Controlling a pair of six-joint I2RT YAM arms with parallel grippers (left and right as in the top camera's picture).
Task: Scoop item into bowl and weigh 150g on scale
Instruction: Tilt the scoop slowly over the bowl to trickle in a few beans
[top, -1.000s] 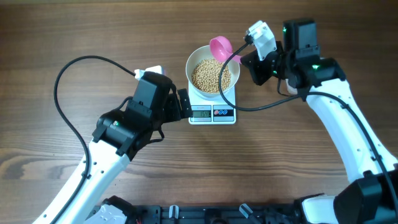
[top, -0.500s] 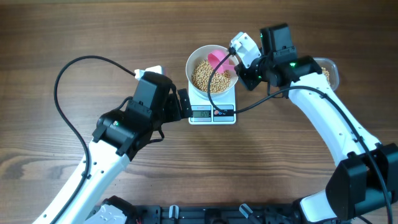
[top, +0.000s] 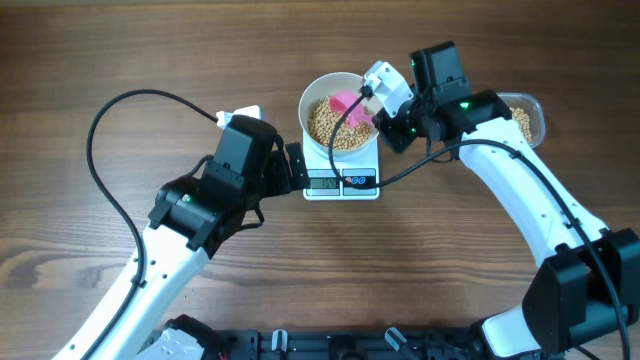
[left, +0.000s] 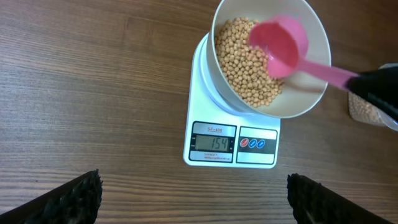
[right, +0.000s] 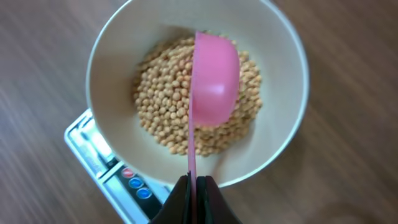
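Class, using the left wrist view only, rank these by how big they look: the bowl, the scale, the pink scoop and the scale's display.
Largest: bowl and scale. They look about alike, and the bowl hides part of the scale, so I won't rank them.
Next: pink scoop.
Smallest: display.

Wood-grain table (top: 120, 50) in view, the white scale (top: 341, 182) sitting square in the middle, and a clear container (top: 538, 115) resting off to its right.

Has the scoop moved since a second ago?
Yes. The scoop came from the bowl's upper-right rim to over the beans inside it.
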